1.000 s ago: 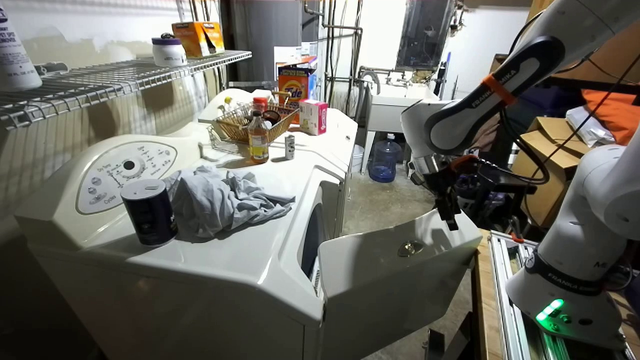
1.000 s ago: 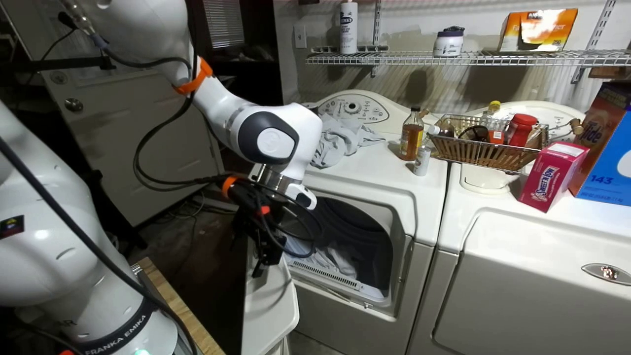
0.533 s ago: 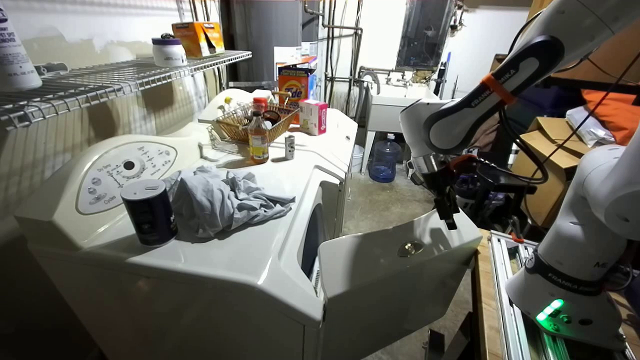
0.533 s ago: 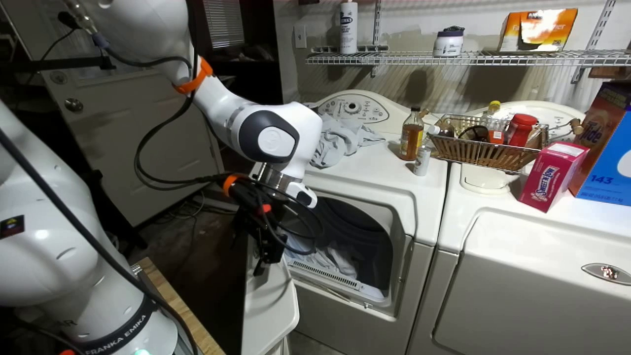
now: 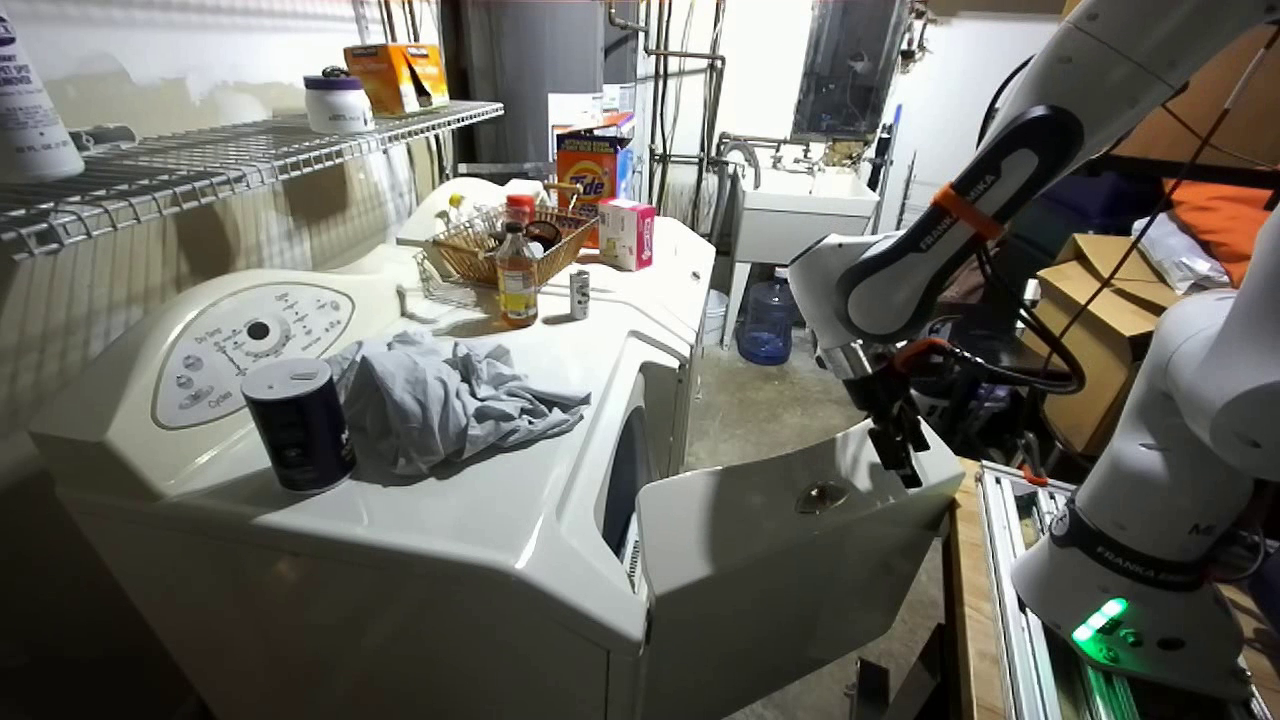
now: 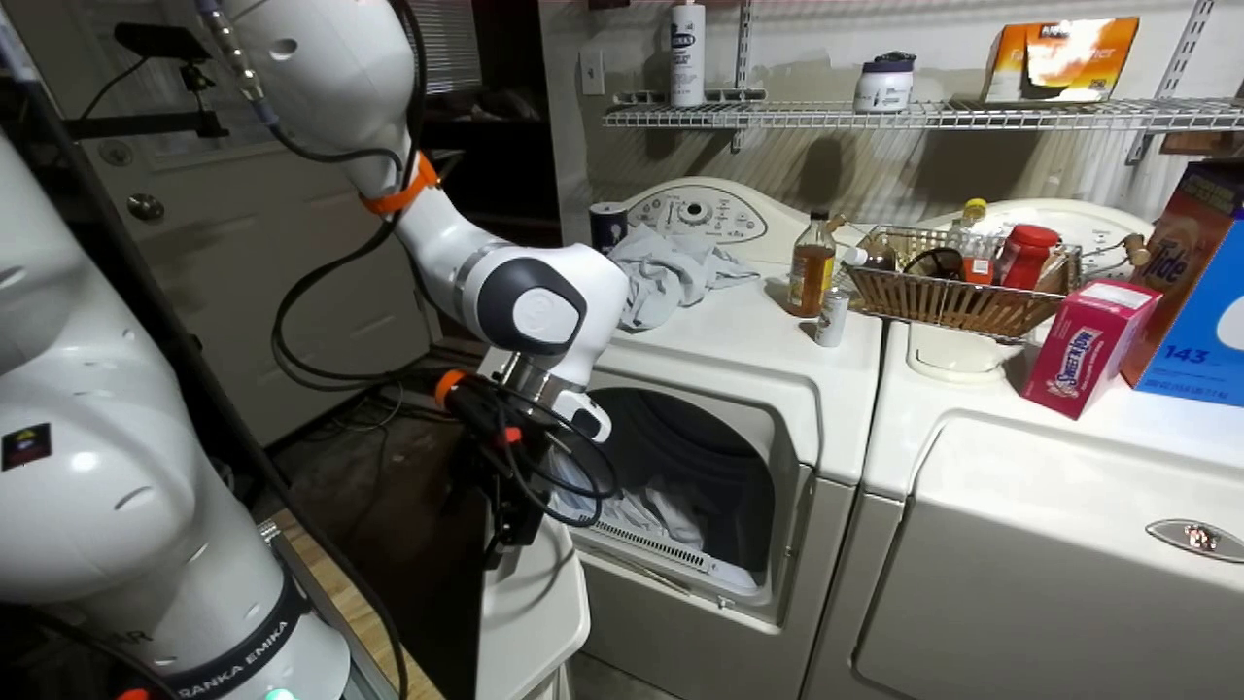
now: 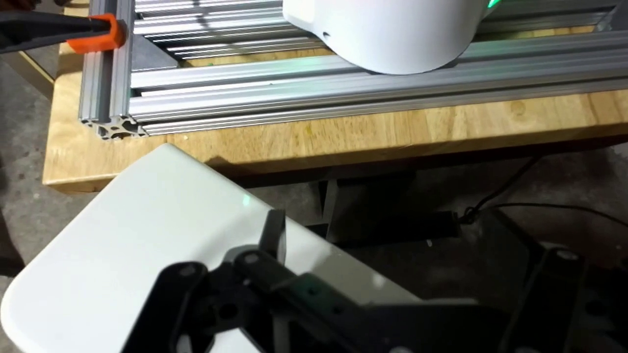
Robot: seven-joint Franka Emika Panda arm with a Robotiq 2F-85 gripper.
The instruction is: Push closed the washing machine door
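Note:
The washing machine is white and boxy, with a round dial on its panel; it also shows in an exterior view, its front opening uncovered. Its door, a large white panel with a small oval emblem, stands swung out. The door shows edge-on in an exterior view and from above in the wrist view. My gripper is low at the door's free upper end, also in an exterior view. In the wrist view my gripper is open and empty, one finger over the door. I cannot tell whether it touches.
The robot's wooden table with metal rails lies close to the door's free corner. Grey cloth, a dark canister, a bottle and a basket stand on the machines. Clothes lie inside the opening.
The arm has lowered, and my gripper has moved down a little along the door's free upper end. The door has not visibly moved.

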